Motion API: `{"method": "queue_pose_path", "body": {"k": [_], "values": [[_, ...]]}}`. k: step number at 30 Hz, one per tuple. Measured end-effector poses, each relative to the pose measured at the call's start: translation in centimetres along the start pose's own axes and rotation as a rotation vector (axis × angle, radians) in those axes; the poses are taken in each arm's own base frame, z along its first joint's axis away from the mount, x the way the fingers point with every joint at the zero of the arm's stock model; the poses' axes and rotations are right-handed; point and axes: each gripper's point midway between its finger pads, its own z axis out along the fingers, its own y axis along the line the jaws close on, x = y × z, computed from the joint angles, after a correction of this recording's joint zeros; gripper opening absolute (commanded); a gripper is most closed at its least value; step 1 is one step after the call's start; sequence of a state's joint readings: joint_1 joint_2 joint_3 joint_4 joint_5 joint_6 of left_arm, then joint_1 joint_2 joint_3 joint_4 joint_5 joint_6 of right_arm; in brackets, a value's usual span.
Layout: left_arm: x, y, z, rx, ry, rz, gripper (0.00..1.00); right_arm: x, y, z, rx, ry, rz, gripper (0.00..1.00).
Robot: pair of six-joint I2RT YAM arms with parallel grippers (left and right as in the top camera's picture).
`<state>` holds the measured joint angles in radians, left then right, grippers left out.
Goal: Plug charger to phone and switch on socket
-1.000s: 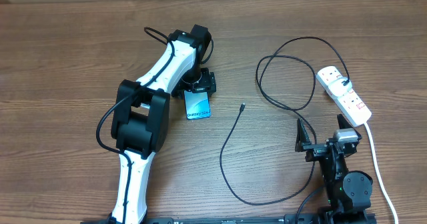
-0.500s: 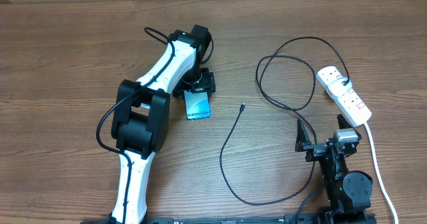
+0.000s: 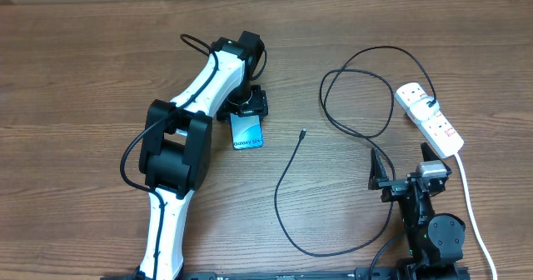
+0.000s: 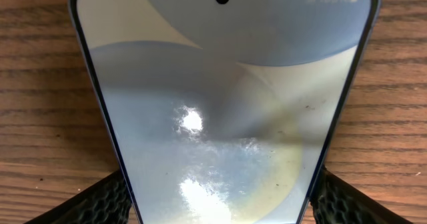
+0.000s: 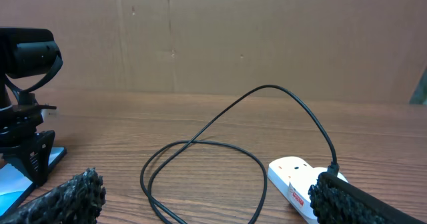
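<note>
No shift on surface point(image 3: 83, 63) since second ago: phone point(image 3: 247, 133), charger point(image 3: 287, 167) and socket point(image 3: 429, 117) sit as before.
My left hand point(image 3: 247, 109) over phone's 12 o'clock end. Fingers point(image 4: 107, 197) flank both long edges, right at them; cannot tell if pinching yet.
Phone flat, screen up.
Connector tip point(image 3: 301, 132) lies loose at phone's 3 o'clock, apart.
Socket farther out, 3 o'clock, well apart.
My right hand point(image 3: 400, 157) spread, empty, at 4 o'clock.
Reckon: securing phone first; plugging and switching not yet begun.
</note>
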<state>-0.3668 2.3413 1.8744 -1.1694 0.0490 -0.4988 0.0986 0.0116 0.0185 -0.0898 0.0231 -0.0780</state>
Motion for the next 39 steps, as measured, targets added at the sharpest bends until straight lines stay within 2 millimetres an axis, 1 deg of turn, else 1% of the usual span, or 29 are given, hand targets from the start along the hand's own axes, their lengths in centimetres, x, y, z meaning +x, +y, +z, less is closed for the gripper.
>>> {"method": "queue_pose_path", "body": {"k": [1, 3, 28, 39], "values": [[0.00, 0.01, 0.00, 0.000, 0.000, 0.000, 0.76, -0.01, 0.01, 0.00, 0.000, 0.000, 0.000, 1.00], [0.00, 0.00, 0.01, 0.000, 0.000, 0.000, 0.76, -0.01, 0.01, 0.00, 0.000, 0.000, 0.000, 1.00], [0.02, 0.01, 0.01, 0.000, 0.001, 0.000, 0.76, -0.01, 0.01, 0.00, 0.000, 0.000, 0.000, 1.00], [0.08, 0.03, 0.00, -0.001, 0.003, 0.000, 0.75, 0.00, 0.00, 0.00, 0.000, 0.000, 0.000, 1.00]]}}
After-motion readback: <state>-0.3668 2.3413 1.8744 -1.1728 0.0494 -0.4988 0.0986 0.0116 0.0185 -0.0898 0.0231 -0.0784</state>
